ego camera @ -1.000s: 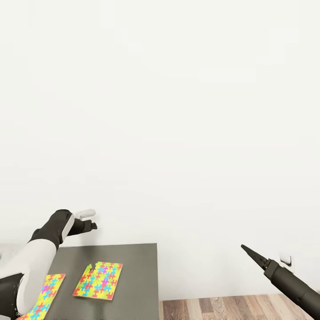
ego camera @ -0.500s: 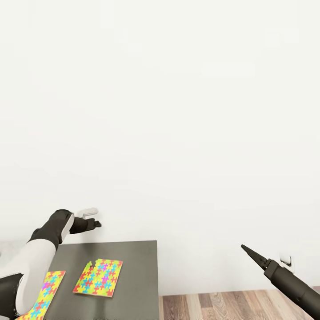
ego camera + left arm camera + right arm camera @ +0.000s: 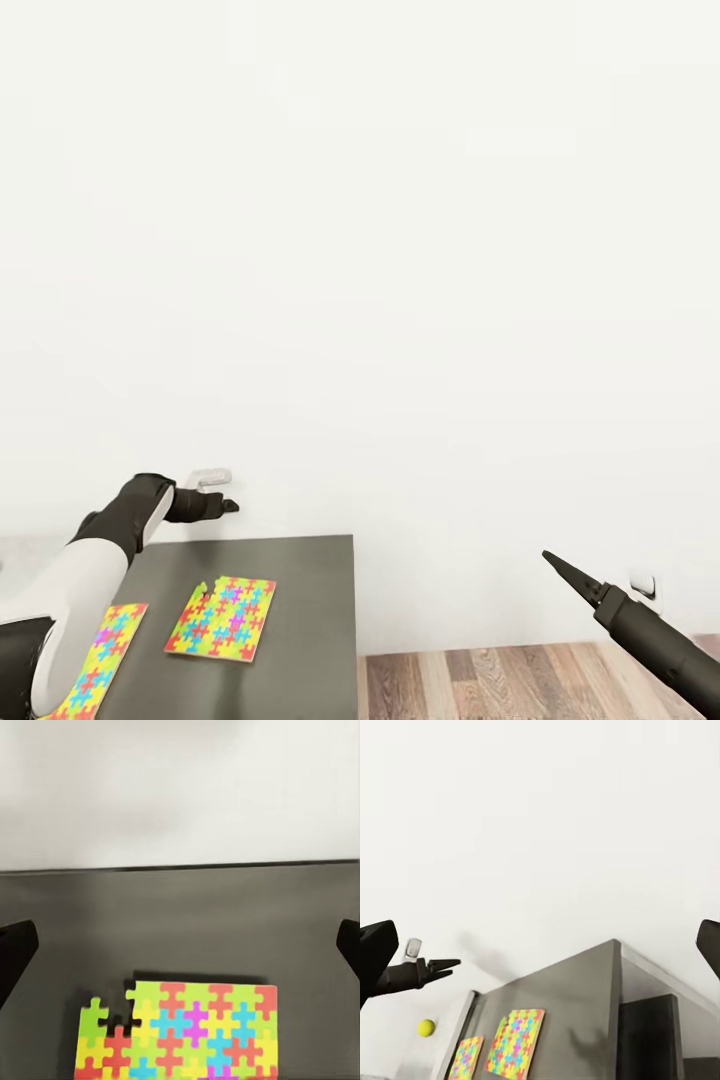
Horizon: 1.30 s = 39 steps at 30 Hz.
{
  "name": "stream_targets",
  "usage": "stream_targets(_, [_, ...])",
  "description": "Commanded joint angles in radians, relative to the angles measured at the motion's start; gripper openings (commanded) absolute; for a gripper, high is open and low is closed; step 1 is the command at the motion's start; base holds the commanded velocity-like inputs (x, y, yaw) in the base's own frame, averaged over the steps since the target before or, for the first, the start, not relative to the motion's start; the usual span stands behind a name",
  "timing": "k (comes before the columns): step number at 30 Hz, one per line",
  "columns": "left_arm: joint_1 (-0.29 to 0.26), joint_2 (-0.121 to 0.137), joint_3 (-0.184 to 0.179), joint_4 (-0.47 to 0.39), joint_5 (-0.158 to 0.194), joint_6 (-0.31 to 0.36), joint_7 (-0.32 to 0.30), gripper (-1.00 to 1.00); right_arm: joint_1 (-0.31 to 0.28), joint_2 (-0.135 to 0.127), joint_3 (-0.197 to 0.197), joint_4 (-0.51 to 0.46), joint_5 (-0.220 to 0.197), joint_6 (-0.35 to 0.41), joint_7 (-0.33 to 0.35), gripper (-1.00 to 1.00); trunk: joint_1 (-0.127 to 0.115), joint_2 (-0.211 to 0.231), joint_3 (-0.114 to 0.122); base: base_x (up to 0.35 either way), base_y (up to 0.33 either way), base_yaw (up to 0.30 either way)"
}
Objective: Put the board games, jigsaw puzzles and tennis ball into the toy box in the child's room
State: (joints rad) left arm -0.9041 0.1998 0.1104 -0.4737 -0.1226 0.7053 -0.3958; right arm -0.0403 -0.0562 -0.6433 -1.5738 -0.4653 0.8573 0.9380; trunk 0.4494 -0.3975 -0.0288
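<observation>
Two jigsaw puzzles lie flat on the dark grey table (image 3: 300, 590). One jigsaw puzzle (image 3: 222, 619) (image 3: 184, 1031) (image 3: 514, 1042) lies in the open with a gap near one corner. My left forearm partly covers the other puzzle (image 3: 100, 660) (image 3: 465, 1057). My left gripper (image 3: 226, 506) (image 3: 180, 952) (image 3: 435, 967) is open above the table's far edge by the wall, holding nothing. The yellow tennis ball (image 3: 426, 1027) sits beyond the table's left edge. To the right of the table, my right gripper (image 3: 552, 560) (image 3: 540, 945) hangs open and empty. The toy box and board games are out of view.
A plain white wall (image 3: 400, 250) rises right behind the table. Wood-plank floor (image 3: 500, 685) lies to the right of the table's edge. The small white parts by my grippers are mounted on my arms.
My left gripper has moved to the right along the table's far edge. The view has shifted slightly. The right arm and both puzzles have stayed put.
</observation>
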Motion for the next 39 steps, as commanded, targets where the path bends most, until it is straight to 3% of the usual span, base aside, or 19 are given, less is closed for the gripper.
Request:
stream_targets(1, [-0.001,-0.001,0.005,0.002,-0.010,-0.004,-0.009,1.00,-0.001,0.000,-0.001,0.000,-0.001,0.005,0.002,1.00,0.001,-0.003,-0.004,0.000,0.000,0.000])
stream_targets(20, [-0.001,0.011,0.001,0.027,-0.010,-0.029,-0.015,1.00,-0.001,0.000,-0.002,0.001,-0.001,0.005,0.003,1.00,0.001,-0.003,-0.035,0.000,0.000,0.000])
stream_targets(39, [-0.001,0.013,0.001,0.028,-0.011,-0.029,-0.058,1.00,-0.001,-0.001,-0.003,0.001,-0.001,0.005,0.004,1.00,0.001,-0.003,-0.067,0.000,0.000,0.000])
